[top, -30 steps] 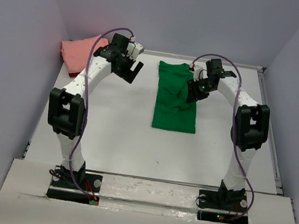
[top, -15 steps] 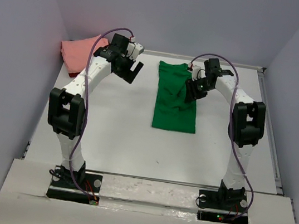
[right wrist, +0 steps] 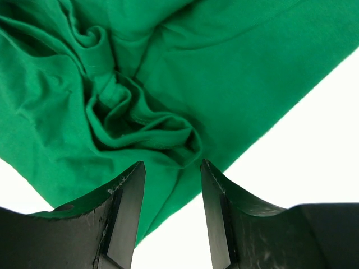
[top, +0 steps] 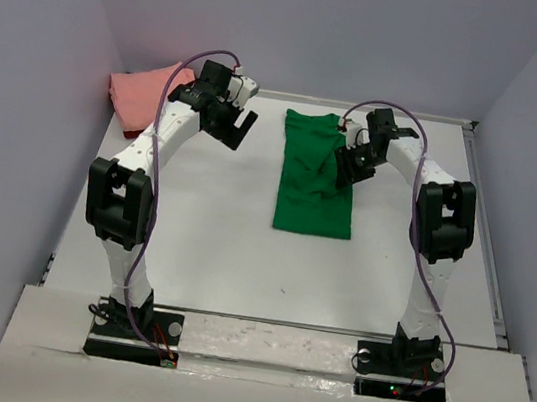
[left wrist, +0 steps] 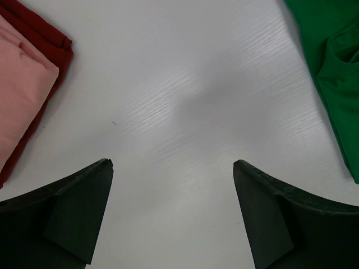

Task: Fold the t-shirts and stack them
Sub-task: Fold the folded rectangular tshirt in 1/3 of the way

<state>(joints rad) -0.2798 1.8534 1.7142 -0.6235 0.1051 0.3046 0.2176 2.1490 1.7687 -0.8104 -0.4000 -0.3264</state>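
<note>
The bright green t-shirt [top: 307,182] lies as a long folded strip in the middle of the table, with a rumpled sleeve [right wrist: 140,120] near its right edge. My right gripper [top: 346,167] hovers over that edge, jaws partly open [right wrist: 171,163], cloth below them but nothing pinched. The salmon pink t-shirt [top: 144,89] sits folded on the dark red one [top: 135,131] at the far left corner. My left gripper [top: 239,126] hangs wide open [left wrist: 173,162] over bare table between that stack and the green t-shirt [left wrist: 336,84]. The pink [left wrist: 19,95] and dark red [left wrist: 45,33] cloth show at the left of its view.
Grey walls close the table [top: 202,242] on the left, far and right sides. A raised rail [top: 489,244] runs along the right edge. Purple cables [top: 152,204] loop along both arms.
The right gripper has shifted slightly left over the green t-shirt's right edge and its jaws have widened a little. The left arm has not moved.
</note>
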